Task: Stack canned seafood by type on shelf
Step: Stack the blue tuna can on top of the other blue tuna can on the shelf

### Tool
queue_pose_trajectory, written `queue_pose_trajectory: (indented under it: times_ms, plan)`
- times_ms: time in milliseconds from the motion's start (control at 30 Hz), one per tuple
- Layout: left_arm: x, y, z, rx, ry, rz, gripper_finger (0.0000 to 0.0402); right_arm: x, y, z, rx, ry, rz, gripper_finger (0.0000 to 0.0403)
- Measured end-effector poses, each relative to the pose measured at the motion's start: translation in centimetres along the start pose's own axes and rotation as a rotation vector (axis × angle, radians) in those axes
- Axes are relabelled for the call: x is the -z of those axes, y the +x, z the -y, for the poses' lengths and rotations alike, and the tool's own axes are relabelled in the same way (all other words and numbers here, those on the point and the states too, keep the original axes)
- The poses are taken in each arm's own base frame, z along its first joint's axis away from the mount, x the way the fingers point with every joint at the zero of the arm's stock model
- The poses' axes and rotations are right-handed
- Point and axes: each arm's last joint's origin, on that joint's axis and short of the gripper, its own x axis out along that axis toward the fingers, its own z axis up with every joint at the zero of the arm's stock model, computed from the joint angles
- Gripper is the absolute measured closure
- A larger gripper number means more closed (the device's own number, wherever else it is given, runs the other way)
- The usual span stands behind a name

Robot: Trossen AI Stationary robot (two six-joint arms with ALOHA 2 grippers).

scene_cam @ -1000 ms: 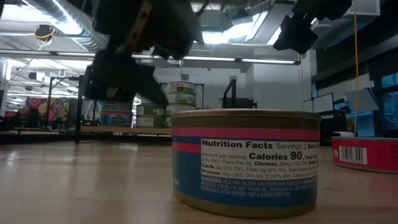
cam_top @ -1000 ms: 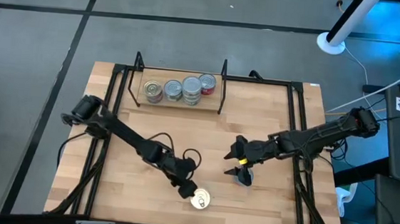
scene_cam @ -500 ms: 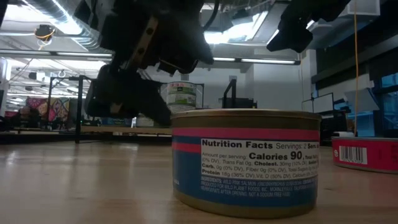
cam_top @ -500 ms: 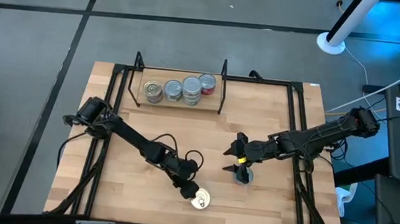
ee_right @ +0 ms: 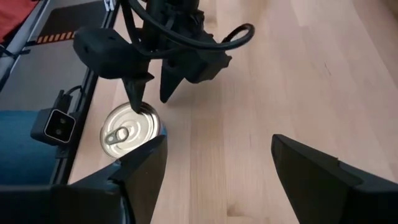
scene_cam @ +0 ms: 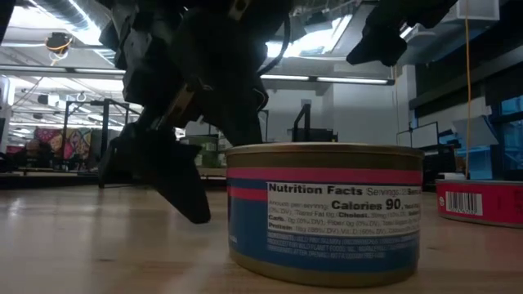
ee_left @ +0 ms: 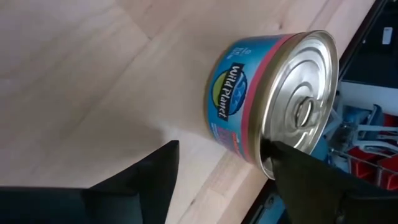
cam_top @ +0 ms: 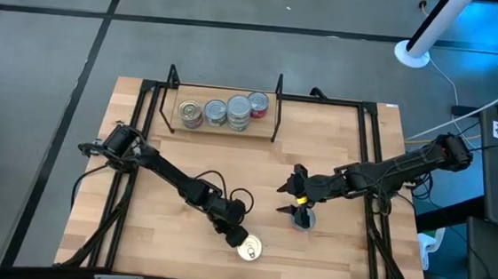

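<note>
While the left gripper (cam_top: 234, 235) reaches down at the blue-and-pink can (cam_top: 249, 248) near the table's front edge, its jaws are spread, 1 finger (ee_left: 140, 180) on bare wood beside the label, the other at the lid's rim; nothing is gripped yet. That can stands upright, silver pull-tab lid up, well apart from the shelf (cam_top: 222, 124) at the far side, where 4 stacks of cans (cam_top: 227, 113) already sit in a row between the black uprights.

The right gripper (cam_top: 298, 210) hangs over a second can (cam_top: 305, 220) near the table's middle, jaws released; that can is mostly hidden beneath it, so its type is hard to judge. A red-labelled can (scene_cam: 480, 201) shows at the low view's edge; it may be that same one.

Risks from here, as I judge them: the far finger looks to ride on the lid's rim rather than down the side wall, so closing could skid off and tip the can or shove it toward the nearby edge; a shallow grip could let it slip in transit; the 2 arms work near each other, so a careless swing toward the shelf could clip the other arm.
</note>
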Motion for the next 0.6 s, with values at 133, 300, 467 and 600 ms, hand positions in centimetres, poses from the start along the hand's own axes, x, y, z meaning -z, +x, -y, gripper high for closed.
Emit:
queue_pose_trajectory:
  times_ms: [133,300,467,600]
  plan:
    - [-0.02,0.01,0.03,0.003,0.000,0.000,0.0189,0.02,0.00,0.01,0.002,-0.001,-0.002,0.0113]
    - [-0.06,-0.01,0.13,0.010,0.004,0.001,0.0254,0.00,0.00,0.06,0.019,-0.002,0.004,0.0113]
    - [-0.07,-0.05,0.25,0.017,0.027,0.001,0.0315,0.01,0.00,0.06,0.020,-0.003,0.004,0.0113]
    - [-0.07,-0.09,0.28,0.018,0.041,0.001,0.0357,0.01,0.00,0.07,0.020,-0.003,0.004,0.0113]
